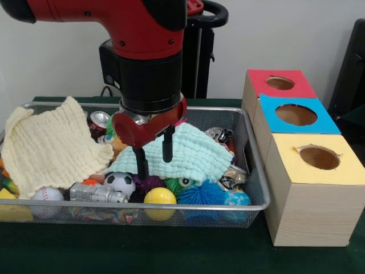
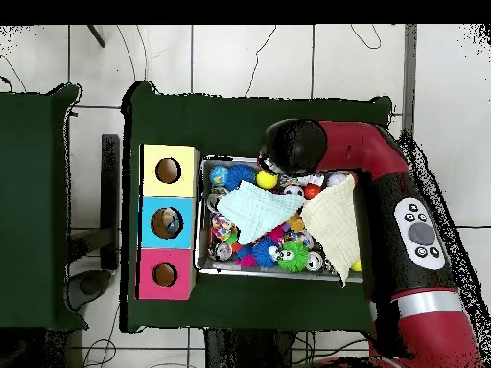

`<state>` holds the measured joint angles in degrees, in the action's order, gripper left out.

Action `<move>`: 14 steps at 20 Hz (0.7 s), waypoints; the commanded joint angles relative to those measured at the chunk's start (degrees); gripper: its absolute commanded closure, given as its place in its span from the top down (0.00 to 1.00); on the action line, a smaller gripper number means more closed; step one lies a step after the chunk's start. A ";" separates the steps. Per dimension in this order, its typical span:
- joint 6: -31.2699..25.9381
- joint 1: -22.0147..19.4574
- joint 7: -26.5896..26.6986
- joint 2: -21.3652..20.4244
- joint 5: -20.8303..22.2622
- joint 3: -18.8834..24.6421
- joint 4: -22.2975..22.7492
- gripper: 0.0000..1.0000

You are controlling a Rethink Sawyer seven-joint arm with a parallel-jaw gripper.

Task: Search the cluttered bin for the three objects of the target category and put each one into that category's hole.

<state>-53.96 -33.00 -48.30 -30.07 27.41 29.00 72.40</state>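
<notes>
My gripper hangs open in the wire bin, its black fingers apart just over the front edge of a mint cloth, holding nothing. Below it lie a soccer ball, a yellow ball, a blue spiky ball, a globe ball and a baseball. A pale yellow cloth covers the bin's left part. Crushed cans show behind. In the overhead view the arm's wrist hides the gripper above the bin.
Three wooden boxes stand beside the bin, topped red, blue and yellow, each with a round hole. A silver toy lies at the bin's front. The cloths hide whatever is under them.
</notes>
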 commanded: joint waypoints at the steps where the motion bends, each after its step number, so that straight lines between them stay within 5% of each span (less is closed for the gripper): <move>1: -10.79 0.93 5.64 0.51 1.93 -0.86 -3.28 1.00; 14: -9.98 -0.84 7.22 2.23 5.04 -1.41 -4.30 1.00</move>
<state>-59.93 -32.53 -48.30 -30.02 28.93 28.90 69.49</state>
